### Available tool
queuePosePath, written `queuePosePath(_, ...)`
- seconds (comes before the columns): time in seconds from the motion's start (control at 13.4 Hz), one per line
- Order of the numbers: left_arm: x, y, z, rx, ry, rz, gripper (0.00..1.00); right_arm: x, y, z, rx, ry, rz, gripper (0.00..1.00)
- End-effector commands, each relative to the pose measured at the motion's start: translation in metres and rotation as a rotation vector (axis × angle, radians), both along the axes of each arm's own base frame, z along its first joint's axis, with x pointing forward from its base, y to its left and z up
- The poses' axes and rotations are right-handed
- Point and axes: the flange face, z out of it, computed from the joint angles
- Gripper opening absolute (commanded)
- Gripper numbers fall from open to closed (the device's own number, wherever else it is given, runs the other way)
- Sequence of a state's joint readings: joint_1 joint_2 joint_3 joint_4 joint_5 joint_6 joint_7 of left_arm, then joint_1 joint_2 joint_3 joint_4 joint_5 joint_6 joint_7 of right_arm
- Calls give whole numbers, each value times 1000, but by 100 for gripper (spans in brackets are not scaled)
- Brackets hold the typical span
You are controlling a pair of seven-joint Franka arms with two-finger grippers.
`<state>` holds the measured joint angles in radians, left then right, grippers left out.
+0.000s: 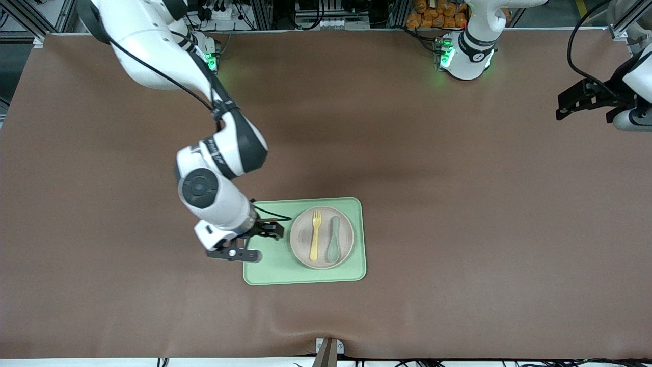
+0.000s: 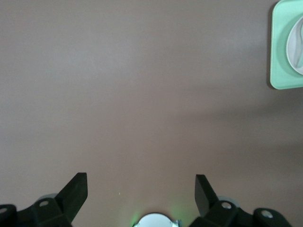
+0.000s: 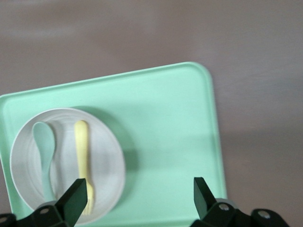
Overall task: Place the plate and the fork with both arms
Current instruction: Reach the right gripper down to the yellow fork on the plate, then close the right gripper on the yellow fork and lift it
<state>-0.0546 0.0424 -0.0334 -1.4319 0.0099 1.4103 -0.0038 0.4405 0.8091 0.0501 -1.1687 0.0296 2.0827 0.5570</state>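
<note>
The beige plate [image 1: 300, 239] sits on the light-green tray [image 1: 270, 270], at the tray's end toward the left arm. The pale-yellow fork [image 1: 316, 234] lies on the plate beside a grey-green spoon [image 1: 333, 239]. My right gripper [image 1: 254, 242] is open and empty, low over the bare part of the tray beside the plate. The right wrist view shows its open fingers [image 3: 142, 194] over the tray [image 3: 170, 142], with the plate [image 3: 109, 156] and fork [image 3: 83, 151] close to one finger. My left gripper [image 1: 565, 104] is open and empty, waiting up over the left arm's end of the table.
The spoon [image 3: 43, 151] lies on the plate next to the fork. The left wrist view shows its open gripper [image 2: 141, 189] over brown table, with a corner of the tray [image 2: 279, 56] and the plate's edge [image 2: 296, 47]. Brown mat surrounds the tray.
</note>
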Motion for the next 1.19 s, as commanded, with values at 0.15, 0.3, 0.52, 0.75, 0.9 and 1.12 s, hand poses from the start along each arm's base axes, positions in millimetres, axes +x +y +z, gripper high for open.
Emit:
queuePosePath(0.15,-1,-12,-16,8,-28,-33,100,1,42,-33,19,-63,-2,85)
queuePosePath(0.3,0,-12,-15,7,-34,-36,100,-9,61,-56,18,-59,-10,74)
queuePosePath(0.52,4,-11,-14,4,-60,-36,100,-14,71,-74,15,-73,-2,66)
queuePosePath(0.75,4,-9,-13,-7,-66,-80,100,-22,85,-84,9,-85,8,59)
queuePosePath(0.9,6,-7,-18,-6,-59,-77,100,-26,93,-88,9,-94,21,54)
queuePosePath(1.12,6,0,-15,-6,-69,-63,100,-33,105,-93,14,-116,40,54)
